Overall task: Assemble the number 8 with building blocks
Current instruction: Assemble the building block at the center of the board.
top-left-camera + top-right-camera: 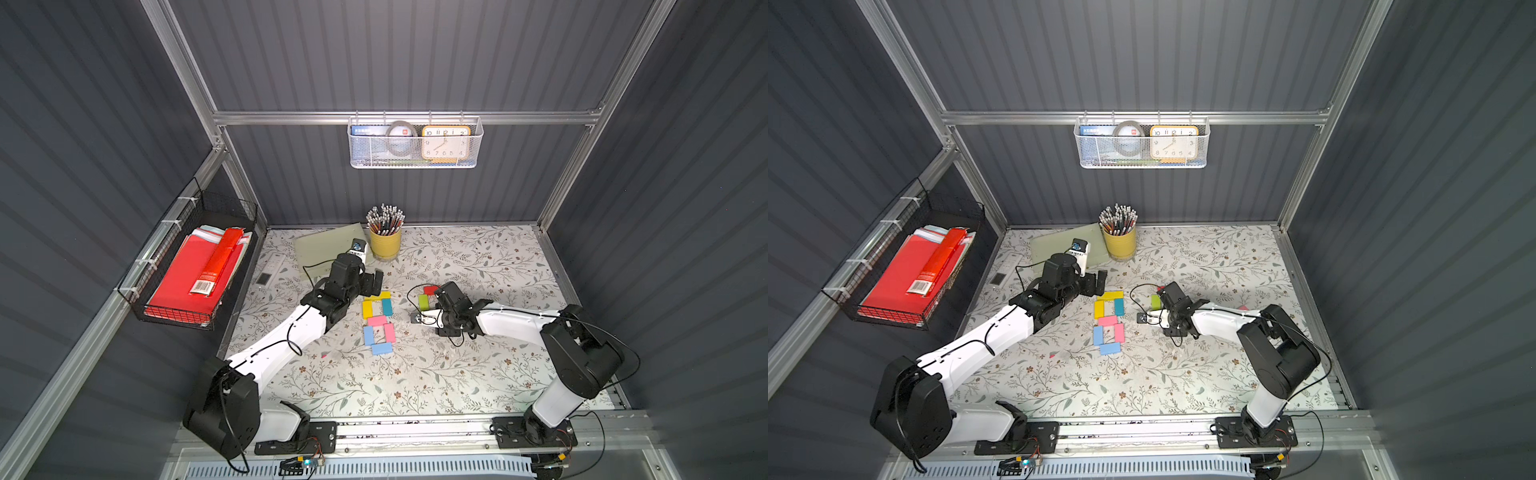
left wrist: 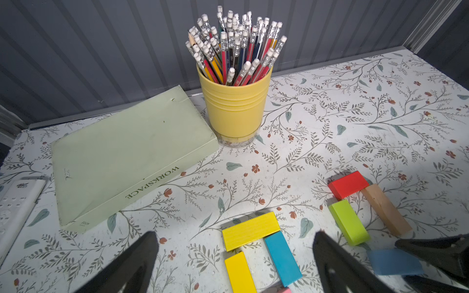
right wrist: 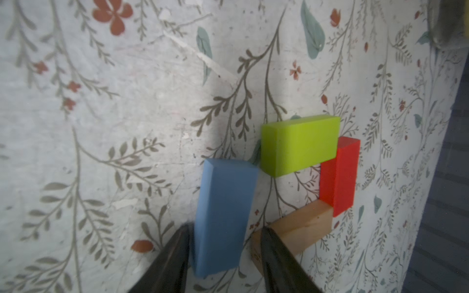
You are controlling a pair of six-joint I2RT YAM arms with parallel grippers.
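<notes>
Looking across the table (image 1: 478, 365), the number 8 (image 1: 377, 321) lies flat near the middle, seven blocks closing two loops, and the clutter sits well back from it. There's a yellow pencil cup (image 1: 385, 245) at 12 o'clock from the figure, a pale green book (image 1: 320, 249) at 11 o'clock just beside the cup, and a white remote (image 2: 17, 203) out at 10 o'clock by the table edge. At 2 o'clock from the figure, near but apart, a second huddle crowds the working spot: lime block (image 3: 299, 144), red block (image 3: 340, 175) and tan block (image 3: 302, 228) laid as an open U. The lime block's corner comes right up to the far end of the blue block (image 3: 223, 203), and the tan block lies just beside one finger of the right gripper (image 3: 225, 228). That gripper straddles the blue block with its jaws part-open. One finger is close against the block's side and table pattern shows between the block and the other finger, so it reads as let go, not clamped. The left gripper (image 1: 374, 283) hangs at the figure's 12 o'clock end, above the yellow block (image 1: 380, 295), spread wide and holding nothing.
</notes>
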